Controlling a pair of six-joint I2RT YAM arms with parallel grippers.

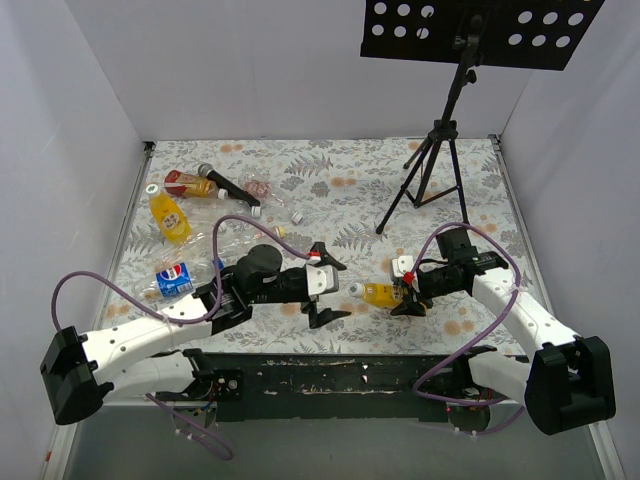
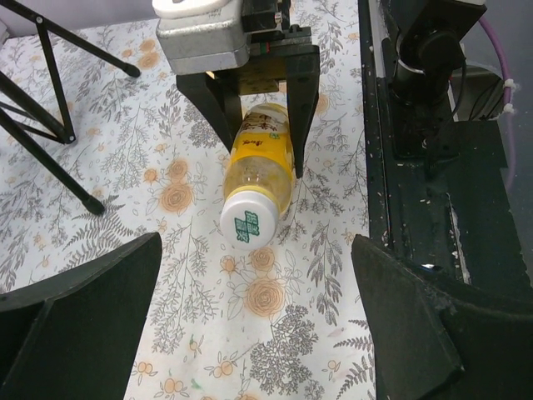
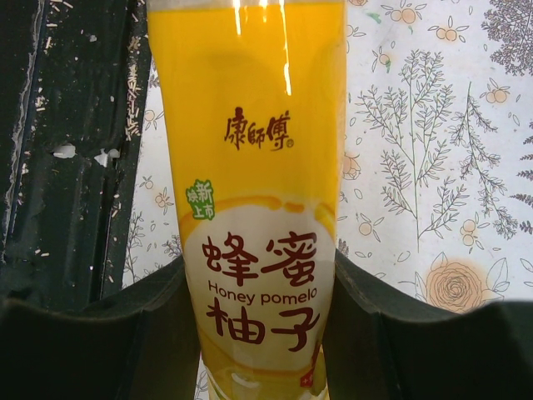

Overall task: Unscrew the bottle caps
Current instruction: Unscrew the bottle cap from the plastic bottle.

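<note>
An orange-yellow bottle [image 1: 382,293] with a honey pomelo label lies on its side near the table's front edge. Its white cap [image 1: 357,290] is on and points left. My right gripper [image 1: 405,292] is shut on the bottle's body; in the right wrist view the pads [image 3: 150,333] press both sides of the label [image 3: 258,250]. My left gripper [image 1: 335,290] is wide open and empty, just left of the cap. In the left wrist view the cap [image 2: 250,225] faces me a short way ahead of my open fingers [image 2: 83,300], and nothing is between them.
Another orange-yellow bottle [image 1: 168,215], a red-labelled bottle [image 1: 185,183], a blue-labelled bottle [image 1: 175,279] and a black microphone [image 1: 225,185] lie at the left. Clear bottles with small caps [image 1: 298,215] on lie from the left to mid-table. A tripod stand [image 1: 430,180] is at the back right. The black base rail [image 2: 433,167] runs along the front.
</note>
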